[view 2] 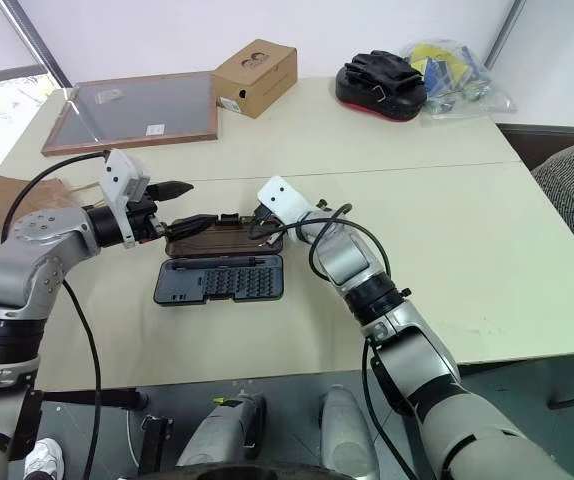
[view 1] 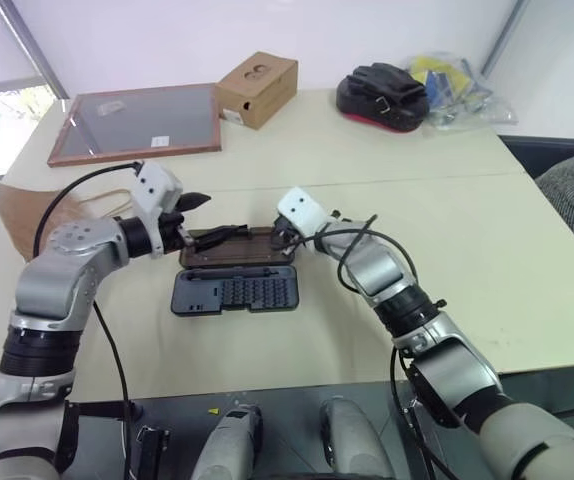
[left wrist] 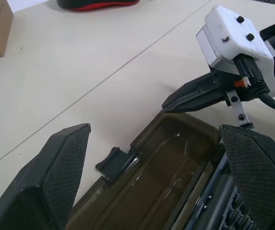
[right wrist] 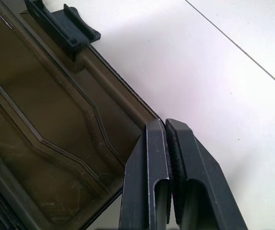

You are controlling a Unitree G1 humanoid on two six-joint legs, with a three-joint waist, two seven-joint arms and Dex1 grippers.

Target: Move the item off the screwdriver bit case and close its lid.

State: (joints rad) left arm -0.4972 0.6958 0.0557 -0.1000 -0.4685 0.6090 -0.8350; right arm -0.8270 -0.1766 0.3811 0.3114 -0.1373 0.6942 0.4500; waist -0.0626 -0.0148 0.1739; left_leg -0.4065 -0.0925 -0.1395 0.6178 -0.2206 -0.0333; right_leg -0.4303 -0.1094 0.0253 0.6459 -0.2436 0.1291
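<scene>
The screwdriver bit case (view 1: 235, 292) lies open in the middle of the table, its rows of bits showing. Its lid (view 1: 237, 245) lies folded back flat behind the base, with the latch tab (left wrist: 116, 160) on its far edge. The item, a brown paper bag (view 1: 17, 215), rests on the table at the far left, away from the case. My left gripper (view 1: 212, 218) hovers open over the lid's left end, one finger on each side of the far rim. My right gripper (right wrist: 165, 124) is shut, empty, with its tips at the lid's far right corner (left wrist: 176, 101).
A wood-framed dark board (view 1: 137, 122) and a brown cardboard box (view 1: 257, 88) sit at the back left. A black and red object (view 1: 382, 95) and a clear plastic bag (view 1: 457, 85) lie at the back right. A seam crosses the table behind the case.
</scene>
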